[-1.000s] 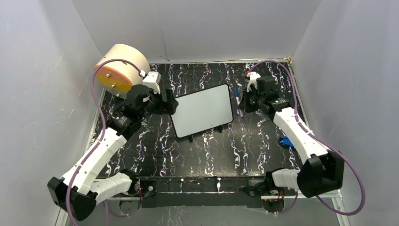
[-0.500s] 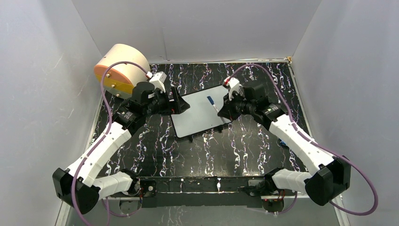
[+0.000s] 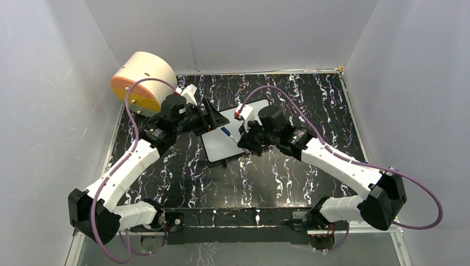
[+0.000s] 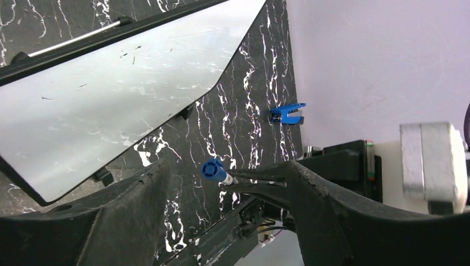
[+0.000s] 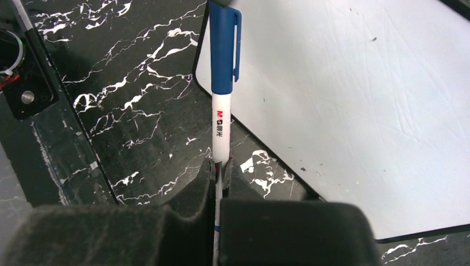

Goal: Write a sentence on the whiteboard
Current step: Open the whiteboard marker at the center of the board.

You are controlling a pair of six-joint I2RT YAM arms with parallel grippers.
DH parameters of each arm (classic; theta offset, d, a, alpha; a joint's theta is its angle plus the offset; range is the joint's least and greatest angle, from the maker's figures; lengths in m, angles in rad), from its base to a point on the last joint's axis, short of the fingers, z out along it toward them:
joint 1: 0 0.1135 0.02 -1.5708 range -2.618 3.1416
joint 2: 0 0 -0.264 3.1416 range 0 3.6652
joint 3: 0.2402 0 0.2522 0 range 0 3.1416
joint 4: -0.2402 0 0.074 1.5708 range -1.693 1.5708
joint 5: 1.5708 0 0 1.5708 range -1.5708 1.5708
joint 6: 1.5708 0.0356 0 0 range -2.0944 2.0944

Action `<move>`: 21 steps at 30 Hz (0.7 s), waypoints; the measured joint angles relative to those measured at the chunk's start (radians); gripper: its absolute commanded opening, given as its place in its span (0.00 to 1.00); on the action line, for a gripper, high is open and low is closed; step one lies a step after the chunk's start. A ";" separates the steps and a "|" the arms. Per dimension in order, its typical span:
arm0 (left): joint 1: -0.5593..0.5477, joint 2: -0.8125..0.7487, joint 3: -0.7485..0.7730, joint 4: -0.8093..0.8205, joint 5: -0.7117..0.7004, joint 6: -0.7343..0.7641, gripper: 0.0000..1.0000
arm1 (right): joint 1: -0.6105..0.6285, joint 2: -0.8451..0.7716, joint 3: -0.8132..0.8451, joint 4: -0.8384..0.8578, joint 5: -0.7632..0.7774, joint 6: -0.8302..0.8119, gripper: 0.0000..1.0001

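Observation:
The whiteboard (image 3: 219,145) lies flat mid-table, tilted, its pale face blank apart from small specks; no blue handwriting shows on it. My right gripper (image 3: 241,139) reaches across it and is shut on a marker (image 3: 226,132) with a white barrel and a blue cap. In the right wrist view the gripper (image 5: 221,166) pinches the barrel, and the capped end (image 5: 224,50) lies over the board's (image 5: 343,100) corner. My left gripper (image 3: 216,117) is open at the board's far left edge. In the left wrist view the cap end (image 4: 212,169) shows in the gap of my left gripper (image 4: 227,169), beyond the board (image 4: 111,94).
A cream-and-orange drum (image 3: 141,80) stands at the back left. A small blue clip (image 4: 287,113) lies on the black marbled table by the white wall. White walls close in three sides. A black rail (image 3: 238,216) runs along the near edge.
My right arm has swung left across the board with the marker, from the board's right side to its middle. My left gripper has shifted right toward the marker's capped end.

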 measured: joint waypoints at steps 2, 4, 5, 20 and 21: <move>0.000 0.006 -0.008 0.013 0.009 -0.016 0.67 | 0.028 0.002 0.000 0.012 0.029 -0.007 0.00; 0.000 0.010 -0.017 0.015 0.013 -0.026 0.64 | 0.046 0.002 0.000 0.023 0.049 -0.012 0.00; 0.000 0.014 -0.022 0.017 0.013 -0.032 0.61 | 0.054 0.003 0.000 0.031 0.056 -0.014 0.00; 0.000 0.025 -0.054 0.042 0.045 -0.071 0.00 | 0.097 0.021 -0.002 0.101 0.154 -0.025 0.03; 0.002 0.025 -0.058 0.048 0.046 -0.074 0.00 | 0.097 0.021 -0.003 0.106 0.155 -0.023 0.05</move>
